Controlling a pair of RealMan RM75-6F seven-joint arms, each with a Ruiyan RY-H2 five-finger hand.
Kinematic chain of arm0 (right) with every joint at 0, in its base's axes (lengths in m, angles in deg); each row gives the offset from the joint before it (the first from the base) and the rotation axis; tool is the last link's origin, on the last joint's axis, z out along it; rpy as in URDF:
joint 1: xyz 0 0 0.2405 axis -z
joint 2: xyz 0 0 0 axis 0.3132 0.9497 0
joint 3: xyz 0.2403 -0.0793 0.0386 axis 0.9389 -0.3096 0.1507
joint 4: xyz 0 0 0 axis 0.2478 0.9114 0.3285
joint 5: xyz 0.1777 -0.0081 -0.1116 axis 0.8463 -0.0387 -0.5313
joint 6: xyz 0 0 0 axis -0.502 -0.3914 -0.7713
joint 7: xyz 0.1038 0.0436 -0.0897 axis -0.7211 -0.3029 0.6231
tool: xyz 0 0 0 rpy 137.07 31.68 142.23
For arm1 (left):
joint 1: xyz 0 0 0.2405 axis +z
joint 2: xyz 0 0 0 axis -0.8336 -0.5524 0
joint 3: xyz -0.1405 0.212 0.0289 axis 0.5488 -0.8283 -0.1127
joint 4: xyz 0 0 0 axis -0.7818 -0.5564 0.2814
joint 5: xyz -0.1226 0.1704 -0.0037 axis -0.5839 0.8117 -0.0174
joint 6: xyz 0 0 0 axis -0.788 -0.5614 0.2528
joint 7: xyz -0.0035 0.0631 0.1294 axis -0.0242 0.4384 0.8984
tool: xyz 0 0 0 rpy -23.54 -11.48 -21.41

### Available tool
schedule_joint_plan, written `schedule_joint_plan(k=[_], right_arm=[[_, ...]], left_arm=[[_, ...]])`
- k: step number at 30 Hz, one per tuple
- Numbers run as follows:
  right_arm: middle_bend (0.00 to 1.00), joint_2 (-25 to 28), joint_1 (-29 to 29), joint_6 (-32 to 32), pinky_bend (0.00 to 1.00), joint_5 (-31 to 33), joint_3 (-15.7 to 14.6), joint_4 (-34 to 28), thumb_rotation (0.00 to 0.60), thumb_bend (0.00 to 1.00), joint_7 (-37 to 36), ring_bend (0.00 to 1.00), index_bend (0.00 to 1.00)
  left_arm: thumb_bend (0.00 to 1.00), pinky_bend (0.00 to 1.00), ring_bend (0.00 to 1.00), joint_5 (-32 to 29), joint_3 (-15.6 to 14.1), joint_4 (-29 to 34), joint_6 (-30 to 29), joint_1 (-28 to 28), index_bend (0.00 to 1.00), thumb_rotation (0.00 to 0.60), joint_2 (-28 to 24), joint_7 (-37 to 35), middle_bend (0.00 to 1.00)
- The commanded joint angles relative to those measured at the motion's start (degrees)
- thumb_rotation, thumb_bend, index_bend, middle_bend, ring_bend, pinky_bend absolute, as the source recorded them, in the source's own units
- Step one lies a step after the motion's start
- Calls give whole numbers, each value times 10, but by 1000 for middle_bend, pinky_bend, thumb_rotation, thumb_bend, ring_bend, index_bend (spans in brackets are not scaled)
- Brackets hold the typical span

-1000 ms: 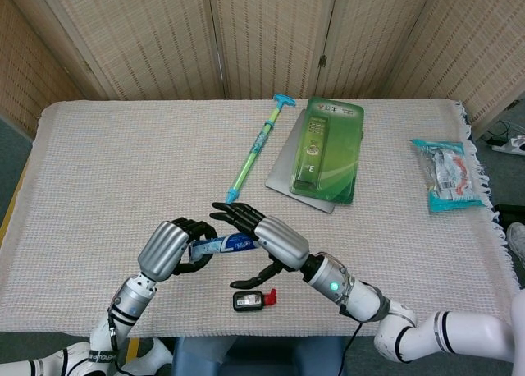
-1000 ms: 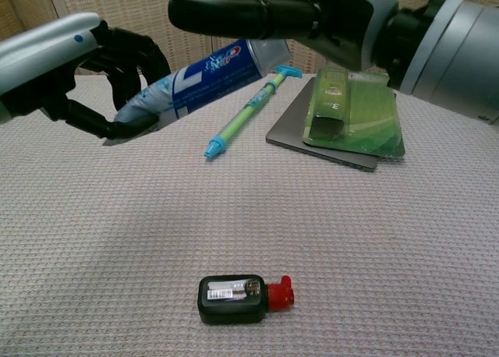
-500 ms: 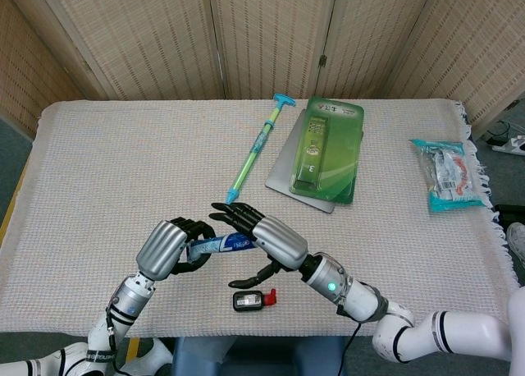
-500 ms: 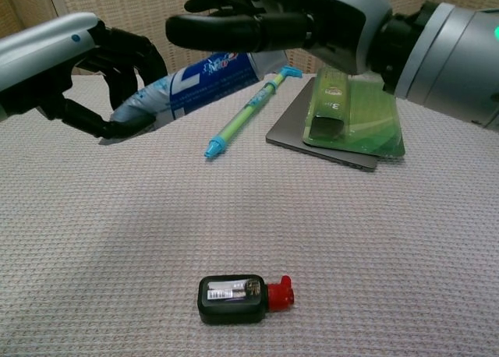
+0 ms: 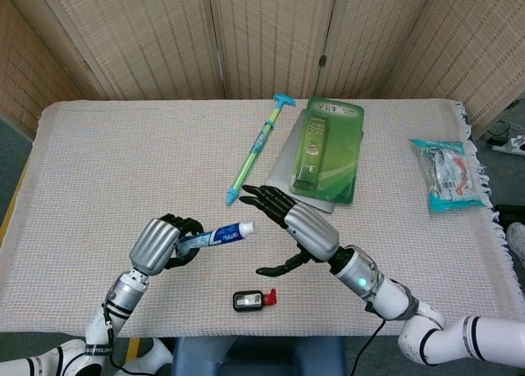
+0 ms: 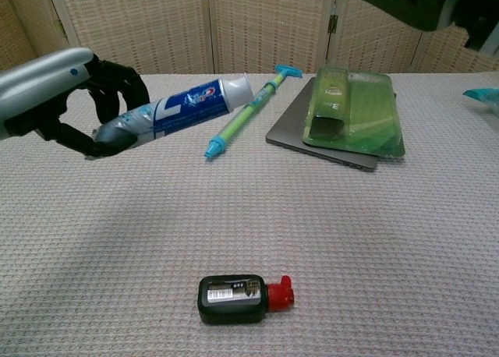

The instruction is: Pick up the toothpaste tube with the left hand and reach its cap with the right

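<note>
From the head view, the left hand (image 5: 162, 243) had the toothpaste tube (image 5: 220, 236) gripped by its tail end, lifted off the table (image 5: 98, 162), white cap (image 5: 247, 226) aimed at the right hand (image 5: 297, 230), which sat just beside it with fingers spread, holding nothing. Chest view: same left hand (image 6: 74, 100) wrapped around the tube's crimped end, tube (image 6: 183, 107) tilted up rightward above the cloth, a small black bottle (image 6: 232, 298) lying near the front.
</note>
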Motion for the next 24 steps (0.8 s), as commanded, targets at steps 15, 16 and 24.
schedule_joint_plan(k=[15,16,24], right_arm=[[0,73,84,-65,0,-13,-48,24,272,211,16,0,0],[0,75,87,-66,0,-14,-49,26,274,212,15,0,0],[0,80,106,-74,0,-12,-57,40,273,211,8,0,0]], left_arm=[[676,410,505,-249,21,-85,90,-3,610,600,45,191,677],[670,409,495,-264,22,-83,91,-3,598,600,47,204,666],[481,237,218,-340,28,-44,99,-3,135,600,39,230,349]])
